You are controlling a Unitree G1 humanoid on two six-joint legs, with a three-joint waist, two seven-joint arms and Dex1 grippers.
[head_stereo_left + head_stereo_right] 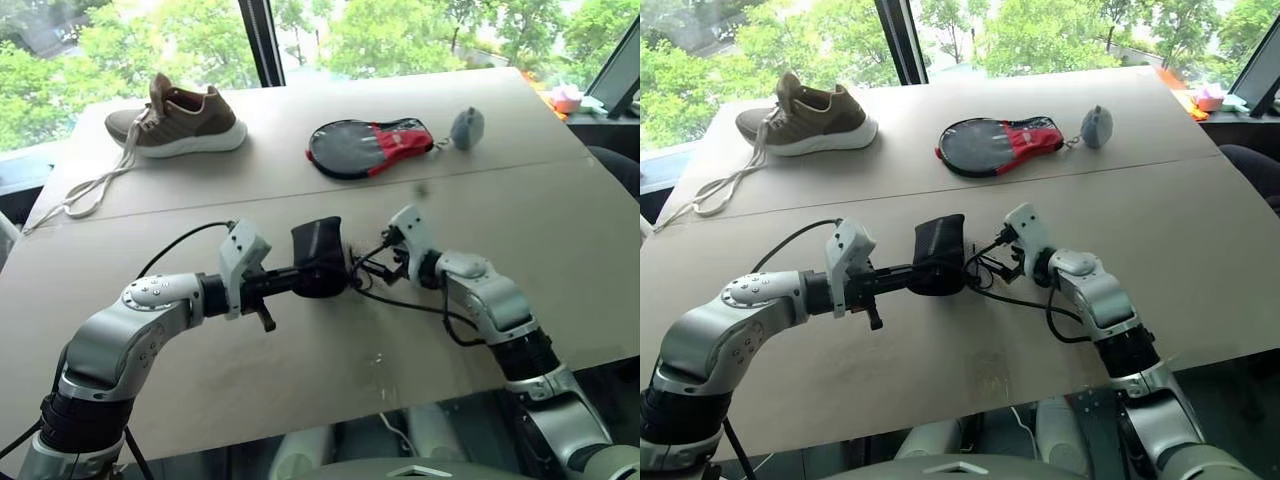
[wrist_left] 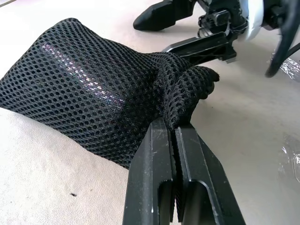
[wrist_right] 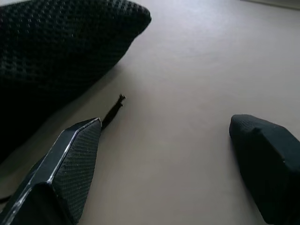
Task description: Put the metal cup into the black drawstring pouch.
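The black drawstring pouch point(image 2: 93, 98) was pinched in the left gripper point(image 2: 174, 136) and lay bulging near the middle of the table point(image 1: 520, 220), the right gripper point(image 3: 164, 154) gaping empty just beside it; whether the metal cup was inside I could not tell.

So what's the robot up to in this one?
The left tool is shut on the mouth of the black mesh pouch, holding it over the table. The right tool is open beside the pouch. Whether the cup is inside can't be told. A shoe and a paddle case lie farther back.
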